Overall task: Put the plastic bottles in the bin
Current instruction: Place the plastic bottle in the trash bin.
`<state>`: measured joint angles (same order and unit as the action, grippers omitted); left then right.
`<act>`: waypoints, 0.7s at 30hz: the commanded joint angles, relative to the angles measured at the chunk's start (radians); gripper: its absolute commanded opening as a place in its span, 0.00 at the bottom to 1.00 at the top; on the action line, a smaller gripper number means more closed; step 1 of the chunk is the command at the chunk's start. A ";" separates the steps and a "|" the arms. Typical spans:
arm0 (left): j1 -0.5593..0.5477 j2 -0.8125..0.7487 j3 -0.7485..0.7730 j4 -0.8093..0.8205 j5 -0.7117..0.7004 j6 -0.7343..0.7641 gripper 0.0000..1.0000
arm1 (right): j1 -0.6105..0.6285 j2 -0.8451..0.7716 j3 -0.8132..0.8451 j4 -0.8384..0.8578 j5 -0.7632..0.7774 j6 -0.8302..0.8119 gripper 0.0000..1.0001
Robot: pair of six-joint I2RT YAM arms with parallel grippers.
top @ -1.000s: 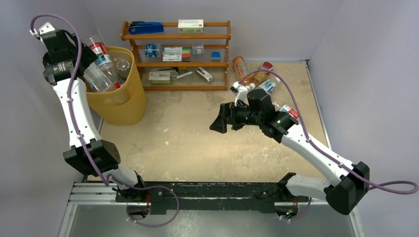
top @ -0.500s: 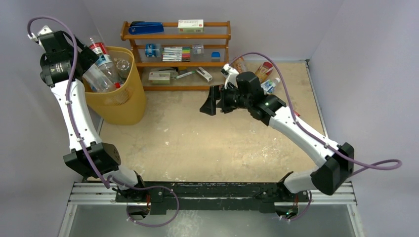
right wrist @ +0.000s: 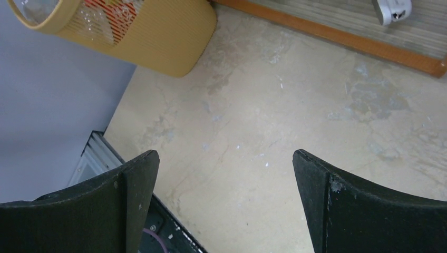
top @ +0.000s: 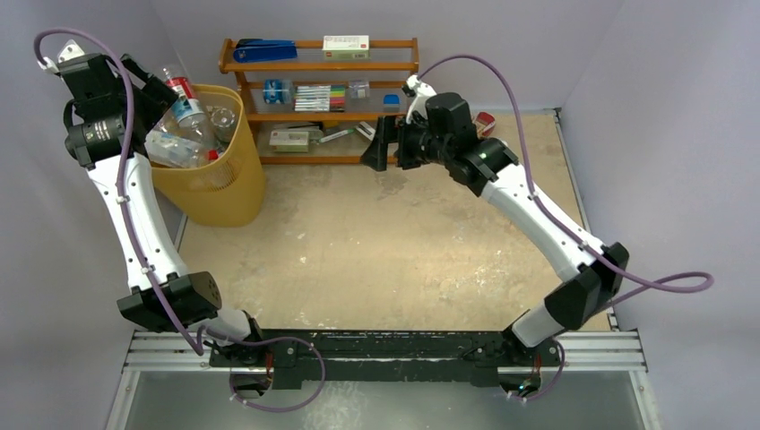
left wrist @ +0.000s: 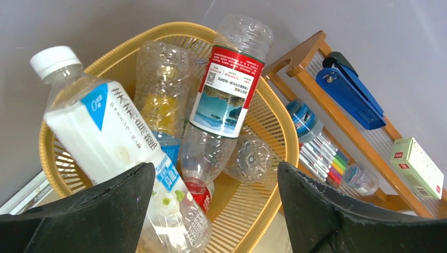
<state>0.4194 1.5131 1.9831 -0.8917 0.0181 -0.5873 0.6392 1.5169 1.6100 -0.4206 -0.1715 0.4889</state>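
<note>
The left jaws now stand spread above the bin (left wrist: 248, 205), and the white-capped bottle (left wrist: 105, 137) has dropped in among the others (released, I judge). The right jaws, spread and empty, have left the remaining bottles (top: 485, 119) on the desk (top: 358, 260).

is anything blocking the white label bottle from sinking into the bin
Yes: the bin is already packed. The white label bottle lies slanted on other bottles, beside the neck-down red label bottle, cap above the rim. The left end effector is open above it.
</note>
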 commanded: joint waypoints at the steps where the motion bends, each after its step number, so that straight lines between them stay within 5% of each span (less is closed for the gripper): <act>1: 0.012 -0.044 -0.016 0.026 -0.060 0.017 0.86 | 0.000 0.116 0.140 0.049 -0.076 -0.006 0.99; 9: 0.058 -0.072 -0.070 0.045 -0.102 0.039 0.86 | 0.015 0.380 0.471 0.084 -0.242 0.015 0.96; 16: 0.052 -0.108 -0.148 0.103 0.049 -0.028 0.86 | 0.052 0.612 0.749 0.151 -0.306 0.081 0.96; 21: -0.034 -0.138 -0.248 0.180 0.148 -0.074 0.86 | 0.069 0.702 0.770 0.338 -0.377 0.198 0.96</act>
<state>0.4461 1.4220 1.7828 -0.8150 0.0551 -0.6170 0.6937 2.1880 2.3322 -0.2539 -0.4587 0.5873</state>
